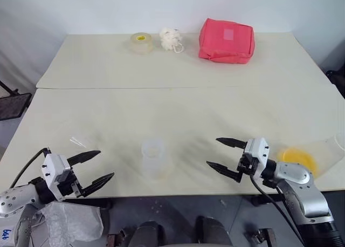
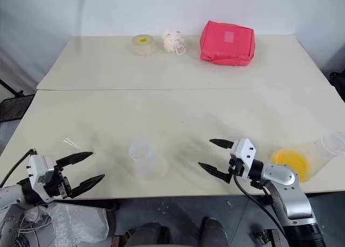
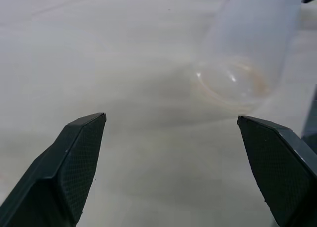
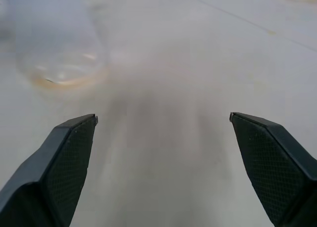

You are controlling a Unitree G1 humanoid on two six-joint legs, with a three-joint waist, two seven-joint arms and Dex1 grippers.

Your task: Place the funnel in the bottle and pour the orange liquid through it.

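stage: nothing done yet | left gripper (image 1: 96, 167) spread, empty | right gripper (image 1: 225, 156) spread, empty | bottle (image 1: 153, 157) bare, between them | funnel (image 1: 75, 141) 9 o'clock of bottle | orange liquid (image 1: 298, 158) in cup, 3 o'clock | left: seat funnel, pour

A plain test room or lab, by the look of it: two pale cream rectangular tabletop surfaces (image 1: 178, 69) pushed together against a bare white wall (image 1: 108, 9), carrying only a few loose props, a red zipped fabric pouch (image 1: 226, 40), a yellowish roll of tape (image 1: 141, 43) and a knot of white cord (image 1: 171, 40).
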